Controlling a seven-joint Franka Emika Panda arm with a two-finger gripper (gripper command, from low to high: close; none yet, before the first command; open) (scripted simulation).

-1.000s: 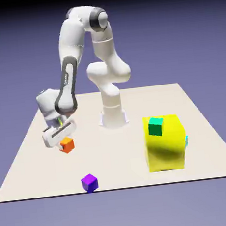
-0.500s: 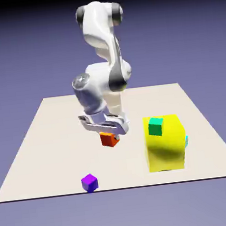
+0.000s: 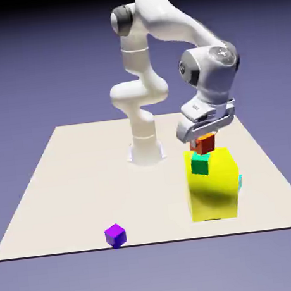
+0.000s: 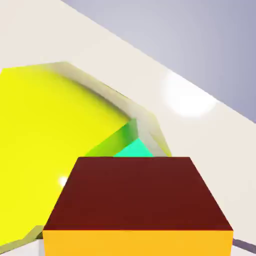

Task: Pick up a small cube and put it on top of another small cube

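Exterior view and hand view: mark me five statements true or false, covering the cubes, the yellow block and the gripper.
1. The orange cube shows above the green cube in the exterior view. True.
2. The purple cube is between the fingertips. False: the orange cube is between the tips of the gripper.
3. The yellow block is larger than the green cube. True.
4. The purple cube lies to the exterior view's right of the yellow block. False: the purple cube lies to its left.
5. The hand view shows some of the green cube. True.

White arm (image 3: 185, 25) | dark grey joint rings | rounded shells | 2-finger end effector (image 3: 203, 143)
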